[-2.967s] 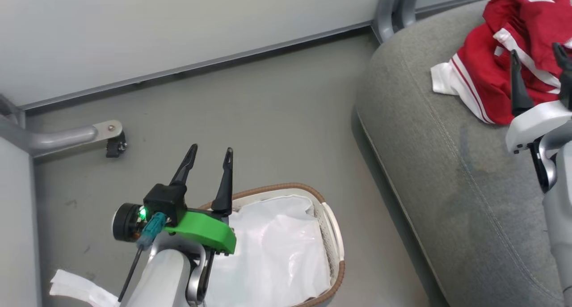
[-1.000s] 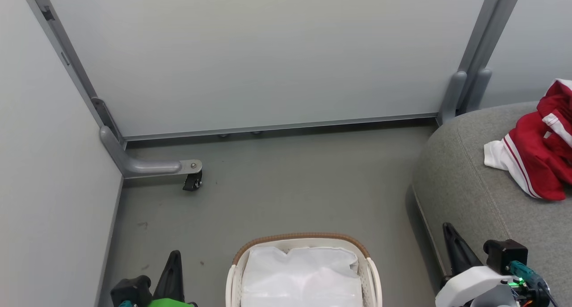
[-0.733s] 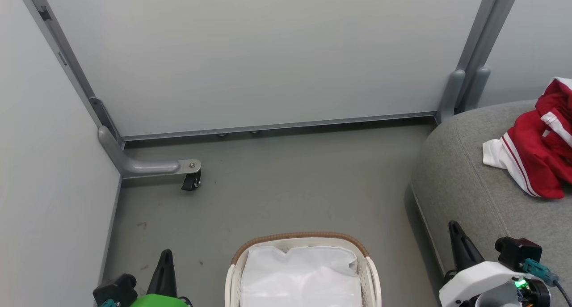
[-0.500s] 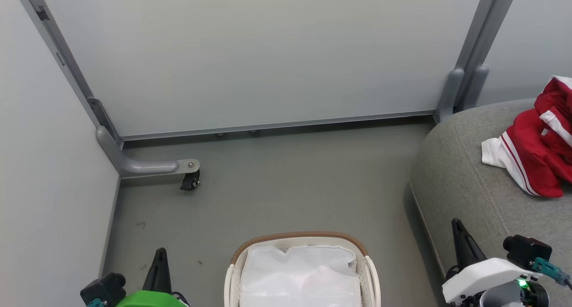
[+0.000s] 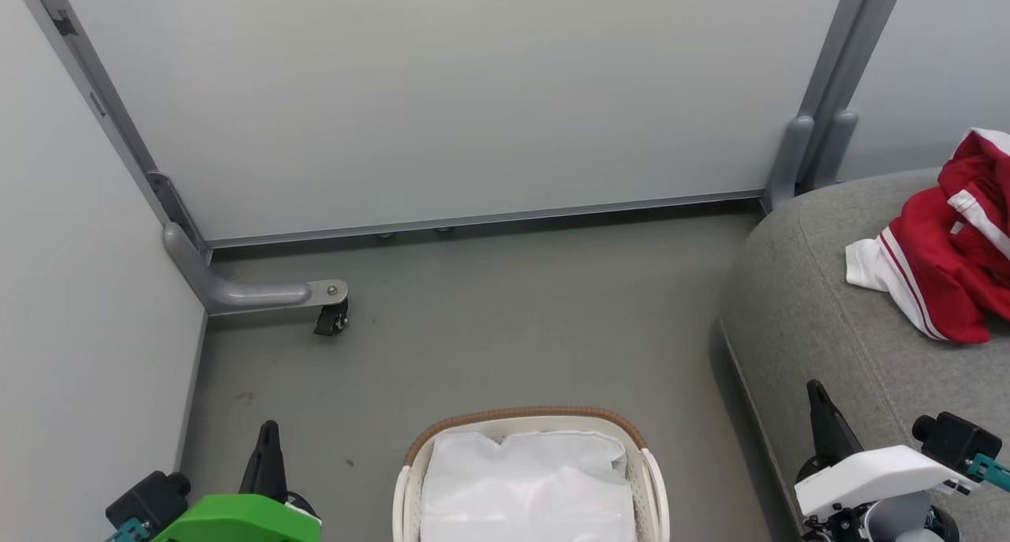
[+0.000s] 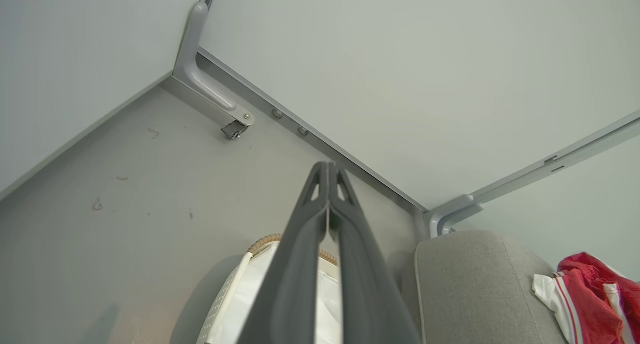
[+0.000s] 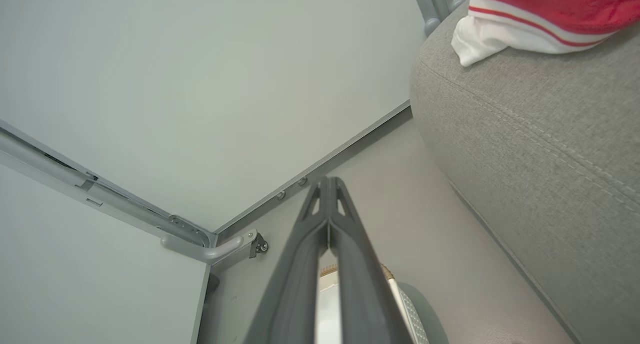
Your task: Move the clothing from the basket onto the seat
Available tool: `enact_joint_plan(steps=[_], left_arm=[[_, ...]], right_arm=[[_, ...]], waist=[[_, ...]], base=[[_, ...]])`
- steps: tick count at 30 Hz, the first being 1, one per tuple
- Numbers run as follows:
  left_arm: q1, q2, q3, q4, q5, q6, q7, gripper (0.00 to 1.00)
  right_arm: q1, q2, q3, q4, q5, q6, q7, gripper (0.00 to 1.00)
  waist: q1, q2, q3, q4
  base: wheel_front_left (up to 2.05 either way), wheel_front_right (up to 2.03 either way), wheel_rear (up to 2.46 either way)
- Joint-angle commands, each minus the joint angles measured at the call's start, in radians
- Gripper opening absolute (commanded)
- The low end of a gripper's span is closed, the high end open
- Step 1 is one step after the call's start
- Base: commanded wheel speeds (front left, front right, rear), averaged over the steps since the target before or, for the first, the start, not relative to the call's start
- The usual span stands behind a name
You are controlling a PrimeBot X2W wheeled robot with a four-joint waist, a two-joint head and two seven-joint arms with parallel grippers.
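Note:
Red clothing with white stripes lies crumpled on the grey seat at the right; it also shows as clothing and clothing. The white basket with a brown rim stands on the floor at the bottom centre, holding just its white liner. My left gripper is at the lower left, left of the basket, shut and empty; its fingers meet at the tips in the wrist view. My right gripper is at the lower right beside the seat's edge, also shut and empty.
Pale partition walls close in the back and left. A grey metal foot with a black caster juts onto the floor at the left. A grey post stands at the seat's back corner. Bare grey floor lies between basket and wall.
The head camera has tilted up slightly, so the whole picture has shifted down. The right gripper has sunk lower, and both grippers now show toward the bottom corners. Three seconds ago both were open, the right by the clothing.

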Motion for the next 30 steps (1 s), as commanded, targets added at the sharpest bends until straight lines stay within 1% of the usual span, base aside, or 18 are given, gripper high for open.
enact_joint_plan(steps=[1,30], left_arm=[[-0.031,0.001,0.012,-0.019,-0.032,-0.008,0.009,0.00],[-0.066,0.002,0.082,-0.060,-0.356,-0.033,0.105,0.00]], right_arm=[[-0.029,-0.007,-0.005,-0.020,0.037,0.000,0.008,0.00],[-0.043,-0.010,-0.029,-0.057,0.403,-0.001,0.102,0.00]], waist=[[0.0000,0.0000,0.001,-0.001],[0.0000,0.0000,0.012,-0.020]], base=[[0.00,0.00,0.00],[0.00,0.00,0.00]])
